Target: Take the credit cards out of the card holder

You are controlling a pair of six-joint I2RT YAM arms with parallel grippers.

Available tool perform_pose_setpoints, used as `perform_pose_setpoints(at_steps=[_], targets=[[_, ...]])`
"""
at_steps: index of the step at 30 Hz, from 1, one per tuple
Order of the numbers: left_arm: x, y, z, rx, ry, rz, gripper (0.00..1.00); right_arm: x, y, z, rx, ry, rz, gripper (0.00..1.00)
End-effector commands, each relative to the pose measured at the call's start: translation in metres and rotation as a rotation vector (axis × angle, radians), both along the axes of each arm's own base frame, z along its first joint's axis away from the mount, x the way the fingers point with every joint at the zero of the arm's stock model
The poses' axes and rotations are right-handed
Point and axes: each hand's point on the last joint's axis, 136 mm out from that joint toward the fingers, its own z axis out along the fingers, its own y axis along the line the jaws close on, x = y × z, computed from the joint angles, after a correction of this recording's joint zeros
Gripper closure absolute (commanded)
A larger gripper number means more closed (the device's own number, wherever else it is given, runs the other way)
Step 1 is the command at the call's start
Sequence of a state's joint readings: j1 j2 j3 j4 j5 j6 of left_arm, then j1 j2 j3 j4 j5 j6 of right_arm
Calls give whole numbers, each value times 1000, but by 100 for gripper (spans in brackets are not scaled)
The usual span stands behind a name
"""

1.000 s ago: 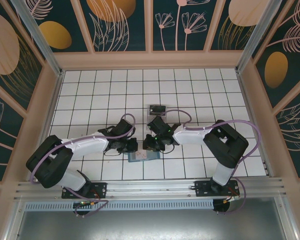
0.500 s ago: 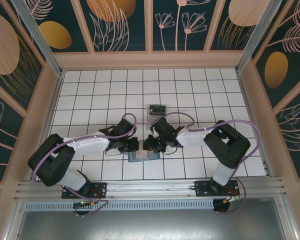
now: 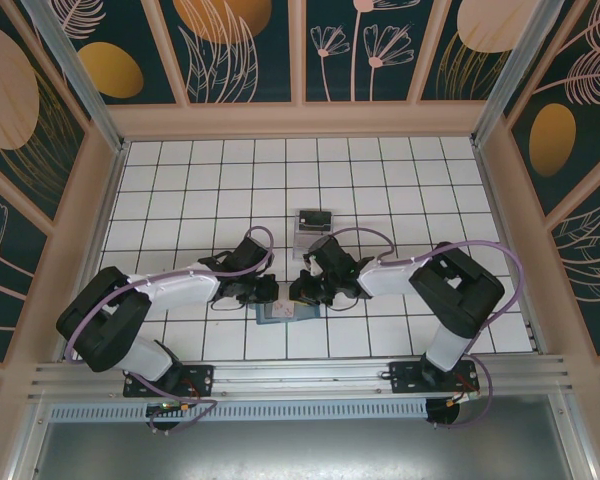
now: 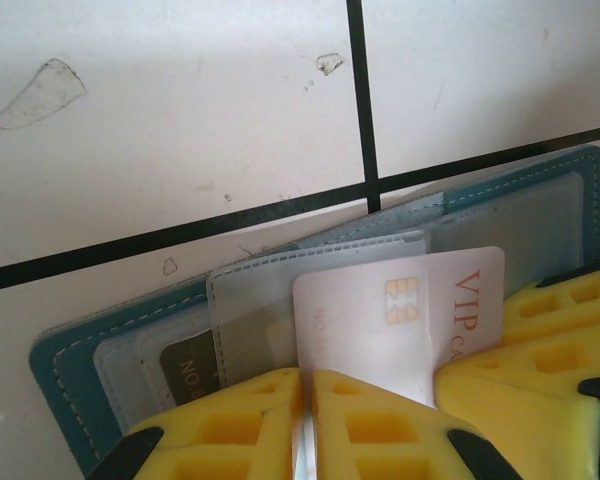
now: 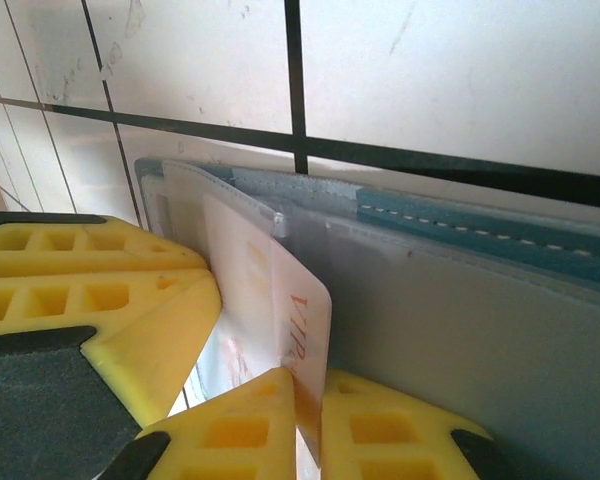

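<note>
Between the closed fingertips of my right gripper sits the pale card, partly out of the card holder, whose edge my left gripper clamps just beside it, the blackish card tucked inside ahead of its fingers.

Type of place: a laboratory robot test cell. Reference item: the aluminium rail.

- Bolted onto the rail: the left arm and the right arm, each with a purple cable looped along it.
- Beyond the rail: a white tiled table with a black grid.
- Beyond and to both sides of the rail: framed wall panels printed with leaves and flowers, enclosing the table.
</note>
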State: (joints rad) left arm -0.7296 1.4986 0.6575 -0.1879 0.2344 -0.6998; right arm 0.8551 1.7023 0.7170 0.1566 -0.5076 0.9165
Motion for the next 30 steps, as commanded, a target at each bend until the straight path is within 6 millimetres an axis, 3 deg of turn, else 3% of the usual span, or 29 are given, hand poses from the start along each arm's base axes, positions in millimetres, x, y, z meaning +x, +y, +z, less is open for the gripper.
perform_pose_setpoints(at_steps=[1,21,30], targets=[[-23,30,-31,143,84,6,85,-4,-7,1,-14,12,-1,89],[-19,32,-19,144,45,8,85,2,-36,24,-76,-53,-52,93],[-10,30,-1,120,-8,30,85,8,-38,47,-69,-108,-57,95]])
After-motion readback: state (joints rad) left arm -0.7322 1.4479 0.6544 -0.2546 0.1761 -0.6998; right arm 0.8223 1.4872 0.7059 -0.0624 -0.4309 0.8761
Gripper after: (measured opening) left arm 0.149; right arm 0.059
